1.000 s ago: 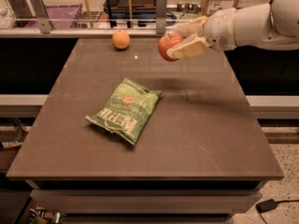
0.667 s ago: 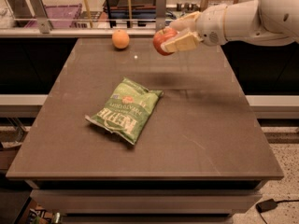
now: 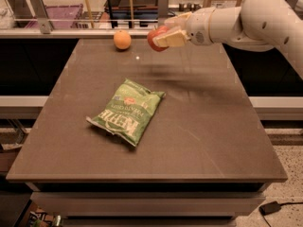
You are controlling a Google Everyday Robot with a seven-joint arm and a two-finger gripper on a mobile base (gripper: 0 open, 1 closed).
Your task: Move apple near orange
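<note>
The orange [image 3: 122, 39] sits on the left part of the brown table [image 3: 199, 126], near its back edge. My gripper [image 3: 163, 33] comes in from the right on a white arm and is shut on the red apple [image 3: 154, 40]. It holds the apple in the air above the table's back edge, a short way right of the orange. The fingers [image 3: 173, 38] cover the apple's right side.
A green chip bag [image 3: 127, 111] lies in the middle of the table. Behind the table stand a rail, shelving and a purple bin [image 3: 54, 14]. A cable and plug [image 3: 269, 207] lie on the floor at lower right.
My gripper has carried the apple to the left, closer to the orange. The orange and the chip bag have not moved.
</note>
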